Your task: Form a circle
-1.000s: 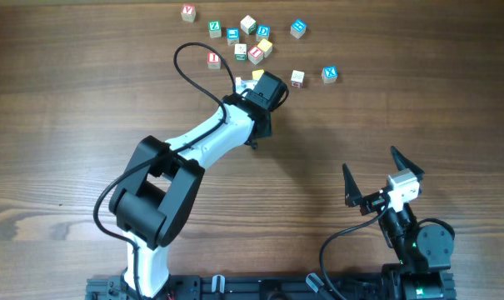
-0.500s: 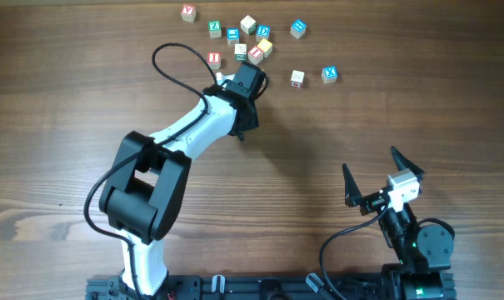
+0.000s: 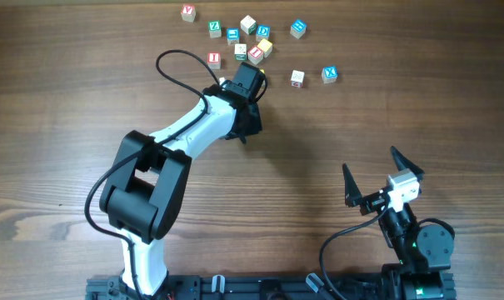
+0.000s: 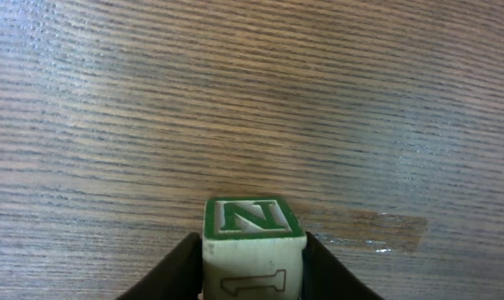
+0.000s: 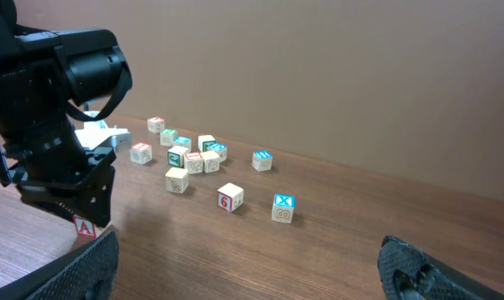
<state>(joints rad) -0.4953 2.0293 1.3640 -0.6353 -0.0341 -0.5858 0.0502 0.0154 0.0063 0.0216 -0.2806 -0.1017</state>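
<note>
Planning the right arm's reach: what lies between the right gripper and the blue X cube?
Only bare tabletop separates right gripper and blue X cube, per overhead view.

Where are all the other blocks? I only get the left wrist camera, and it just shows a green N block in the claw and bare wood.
Observer: The overhead camera shows a bunch of blocks just past your block, near the top of the picture.
Operator: What's the other claw doing?
Observer: The right claw is wide open and empty, low on the right of that picture.
Operator: Does my block have another letter?
Observer: Yes, the right wrist camera shows a red A on one side.
</note>
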